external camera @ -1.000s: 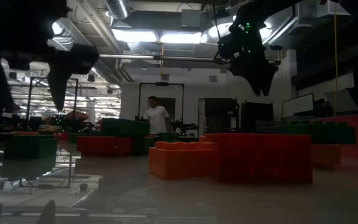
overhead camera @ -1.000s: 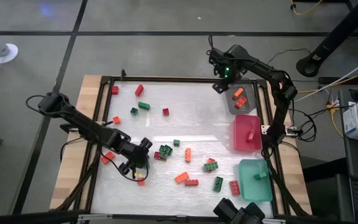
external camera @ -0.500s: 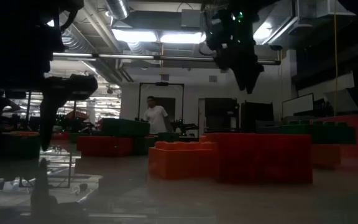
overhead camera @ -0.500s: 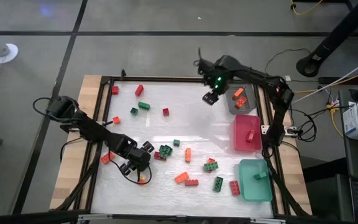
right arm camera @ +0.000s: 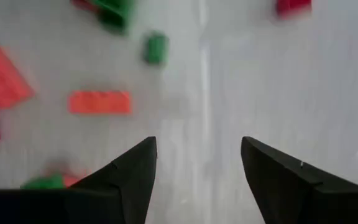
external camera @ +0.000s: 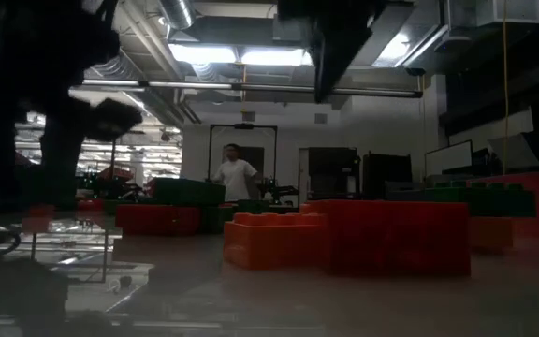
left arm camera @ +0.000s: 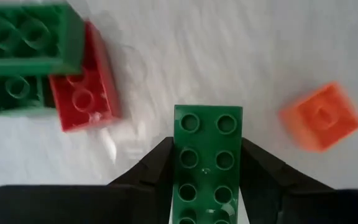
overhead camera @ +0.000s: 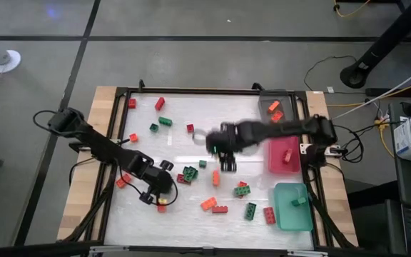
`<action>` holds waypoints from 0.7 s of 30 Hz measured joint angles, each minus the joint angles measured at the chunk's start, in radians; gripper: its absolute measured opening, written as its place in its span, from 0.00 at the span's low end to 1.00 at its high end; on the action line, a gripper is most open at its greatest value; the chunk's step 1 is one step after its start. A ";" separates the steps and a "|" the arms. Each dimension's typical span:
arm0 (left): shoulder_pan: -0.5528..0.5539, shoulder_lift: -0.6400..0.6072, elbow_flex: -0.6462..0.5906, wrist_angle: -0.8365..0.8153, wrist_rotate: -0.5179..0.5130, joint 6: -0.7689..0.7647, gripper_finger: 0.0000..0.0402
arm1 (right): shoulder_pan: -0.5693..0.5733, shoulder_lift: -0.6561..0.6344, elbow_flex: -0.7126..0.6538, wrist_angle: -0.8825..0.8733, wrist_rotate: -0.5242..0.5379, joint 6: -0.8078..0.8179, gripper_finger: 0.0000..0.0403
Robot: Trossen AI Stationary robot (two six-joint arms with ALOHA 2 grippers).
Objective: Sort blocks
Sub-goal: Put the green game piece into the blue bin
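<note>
Red, orange and dark green blocks lie scattered on the white table (overhead camera: 191,153). My left gripper (overhead camera: 157,190) is low over the near left part, shut on a long dark green block (left arm camera: 207,163); the gripper hides that block in the high view. Close ahead of it lie a red block (left arm camera: 82,93), two green blocks (left arm camera: 30,37) and an orange block (left arm camera: 321,116). My right gripper (right arm camera: 199,149) hangs open above the table's middle (overhead camera: 223,148), touching nothing. An orange block (right arm camera: 99,102) and a small green block (right arm camera: 155,48) lie ahead of it. My left gripper pinches the long green block between its two fingers (left arm camera: 157,171), one on each long side (left arm camera: 178,163). The fingers lie along the block, whose studded top faces the wrist camera. They come from above, pointing down. Whether the block rests on the table, I cannot tell.
Along the right edge stand a grey tray (overhead camera: 285,96) holding orange blocks, a pink tray (overhead camera: 275,163) with a red block and a teal tray (overhead camera: 285,215) with a green one. A black frame (overhead camera: 191,91) borders the table. A person (external camera: 236,174) stands far behind.
My right gripper has swung from above the grey tray at the far right toward the table's middle and the near edge, staying open. My left gripper has edged slightly toward the near edge.
</note>
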 joint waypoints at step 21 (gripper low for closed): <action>0.068 -0.174 0.002 0.691 0.077 -0.092 0.33 | 0.410 0.000 0.000 0.644 0.367 -0.358 0.58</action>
